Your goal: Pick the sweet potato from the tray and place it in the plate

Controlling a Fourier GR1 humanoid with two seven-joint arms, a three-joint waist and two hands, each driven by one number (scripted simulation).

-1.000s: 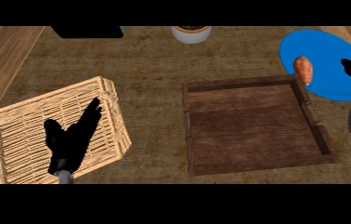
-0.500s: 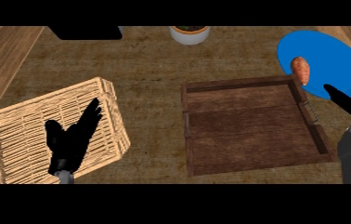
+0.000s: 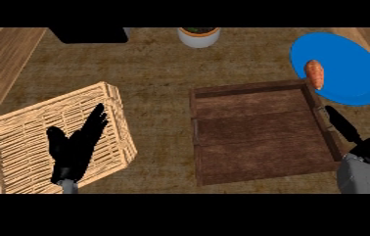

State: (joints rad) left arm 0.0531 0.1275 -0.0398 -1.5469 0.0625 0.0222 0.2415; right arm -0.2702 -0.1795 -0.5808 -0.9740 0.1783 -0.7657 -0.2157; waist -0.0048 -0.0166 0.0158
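The worktop [image 3: 159, 73] is a brown, burlap-textured surface filling most of the head view, with a strip of lighter wood [image 3: 14, 54] along its left edge. On its right half sits the wooden tray [image 3: 260, 132], dark brown and rectangular with raised walls, nothing lying inside it. At the left lies a pale wicker basket [image 3: 43, 127], woven flat and turned at an angle, running out past the view's left edge. At the upper right is the blue plate [image 3: 339, 68], cut off by the right edge and just beyond the tray's far right corner.

The left robot hand [image 3: 72, 147] shows over the wicker basket, fingers straight and pointing up and away, thumb spread to the side, holding nothing. The right robot hand [image 3: 345, 127] comes in at the lower right edge above its grey forearm [image 3: 354, 176]; only straight black fingers show, lying over the tray's right wall, with nothing in them and well apart from the plate's contents.

At the top edge sit a black box-like object [image 3: 90, 33] and a small white pot [image 3: 198, 36] with dark contents. The sweet potato [image 3: 315, 73], orange and elongated, rests on the plate's left part, close to its rim and near the tray's corner.
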